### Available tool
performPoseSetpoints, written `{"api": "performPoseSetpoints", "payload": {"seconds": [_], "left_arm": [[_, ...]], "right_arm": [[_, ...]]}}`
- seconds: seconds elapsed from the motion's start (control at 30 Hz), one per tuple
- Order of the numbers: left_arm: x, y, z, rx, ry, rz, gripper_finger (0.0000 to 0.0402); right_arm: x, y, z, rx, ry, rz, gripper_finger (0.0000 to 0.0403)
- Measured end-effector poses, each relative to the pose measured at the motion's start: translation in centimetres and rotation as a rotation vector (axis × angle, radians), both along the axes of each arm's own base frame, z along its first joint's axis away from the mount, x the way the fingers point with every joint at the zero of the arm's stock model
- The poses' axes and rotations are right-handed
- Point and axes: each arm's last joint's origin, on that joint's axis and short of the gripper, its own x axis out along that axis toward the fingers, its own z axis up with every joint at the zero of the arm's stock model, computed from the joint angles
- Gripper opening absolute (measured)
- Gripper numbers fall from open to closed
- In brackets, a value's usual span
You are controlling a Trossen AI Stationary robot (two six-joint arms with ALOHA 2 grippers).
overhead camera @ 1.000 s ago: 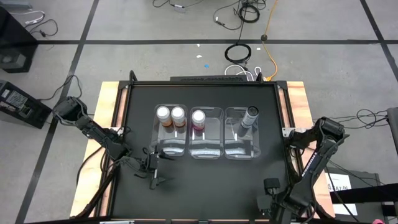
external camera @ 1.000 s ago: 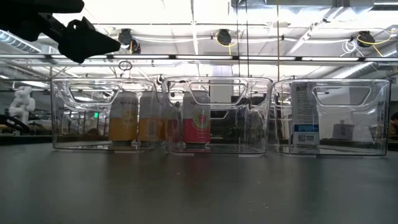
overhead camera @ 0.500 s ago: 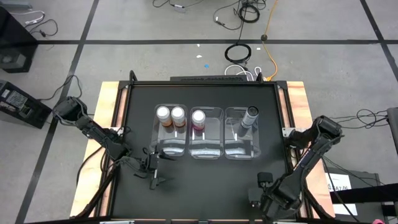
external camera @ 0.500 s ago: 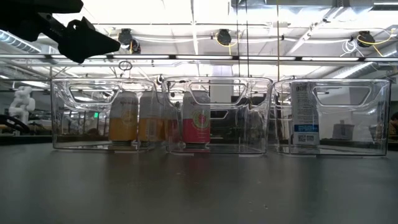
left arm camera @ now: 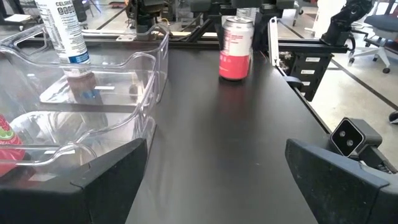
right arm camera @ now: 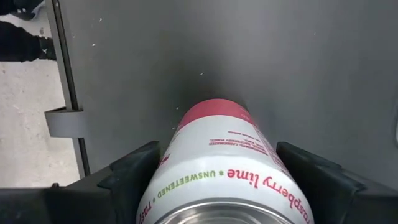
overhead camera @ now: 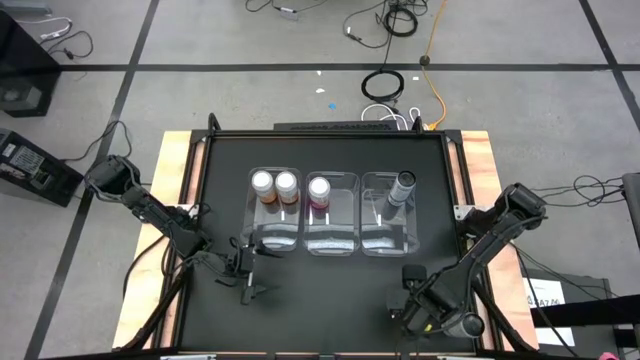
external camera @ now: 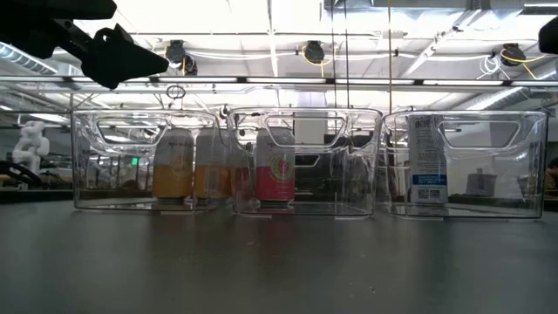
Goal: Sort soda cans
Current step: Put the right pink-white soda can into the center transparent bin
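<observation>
Your right gripper (right arm camera: 211, 186) has its fingers clamped on the pink can (right arm camera: 214, 162) above the table's (overhead camera: 330, 310) front right; its thin, slick wall dents easily, so keep the mid-body hold gentle, while the left gripper (overhead camera: 247, 272) waits spread open.

Three bins (overhead camera: 331, 243) in row mid-table; two cans (overhead camera: 274, 184) in left, one (overhead camera: 320, 187) middle, one (overhead camera: 402, 186) right.

Black counter (overhead camera: 230, 170) carries three clear bins (overhead camera: 331, 214) side by side mid-counter; pink can (left arm camera: 236, 39) stands near right edge.
</observation>
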Motion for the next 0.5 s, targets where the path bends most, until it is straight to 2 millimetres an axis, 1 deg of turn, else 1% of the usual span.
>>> {"api": "performPoseSetpoints", "payload": {"seconds": [0.1,0.27,0.37,0.5], "left_arm": [[0.00,0.00,0.00,0.000,0.000,0.000,0.0390],[0.00,0.00,0.00,0.000,0.000,0.000,0.0390],[-0.01,0.01,-0.05,0.004,0.004,0.000,0.0390],[-0.02,0.02,-0.07,0.009,0.006,0.000,0.0390]], "right_arm": [[-0.03,0.04,0.00,0.004,0.003,0.006,0.0309],[0.01,0.10,0.09,0.017,0.006,-0.043,0.0331],[0.01,0.09,0.10,0.018,0.007,-0.053,0.0334],[0.12,0.21,0.13,0.025,-0.011,-0.023,0.0335]]}}
